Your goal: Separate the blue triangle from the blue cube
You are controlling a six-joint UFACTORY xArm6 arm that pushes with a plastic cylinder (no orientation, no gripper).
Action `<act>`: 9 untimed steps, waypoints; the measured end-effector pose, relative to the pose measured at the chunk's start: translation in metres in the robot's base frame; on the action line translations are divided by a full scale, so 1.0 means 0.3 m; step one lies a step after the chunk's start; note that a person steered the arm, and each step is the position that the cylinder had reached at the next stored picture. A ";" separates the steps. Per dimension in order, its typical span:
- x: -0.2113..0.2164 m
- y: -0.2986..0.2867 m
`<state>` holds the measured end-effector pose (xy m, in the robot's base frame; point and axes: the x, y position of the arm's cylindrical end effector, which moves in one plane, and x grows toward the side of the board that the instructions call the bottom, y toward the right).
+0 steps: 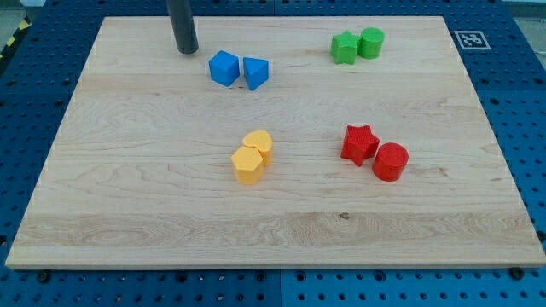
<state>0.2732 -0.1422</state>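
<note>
The blue cube lies near the view's top, left of centre, on the wooden board. The blue triangle lies right next to it on its right, nearly touching. My tip stands on the board up and to the left of the blue cube, a short gap away from it.
A green star-like block and a green cylinder sit together at the top right. A red star and a red cylinder sit at the right. Two yellow blocks sit in the middle.
</note>
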 end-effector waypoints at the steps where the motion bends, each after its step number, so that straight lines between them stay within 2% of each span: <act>1: 0.000 0.000; 2: -0.050 0.123; 3: -0.041 0.166; 6: 0.092 0.100; 9: 0.130 0.276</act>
<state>0.3120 -0.0594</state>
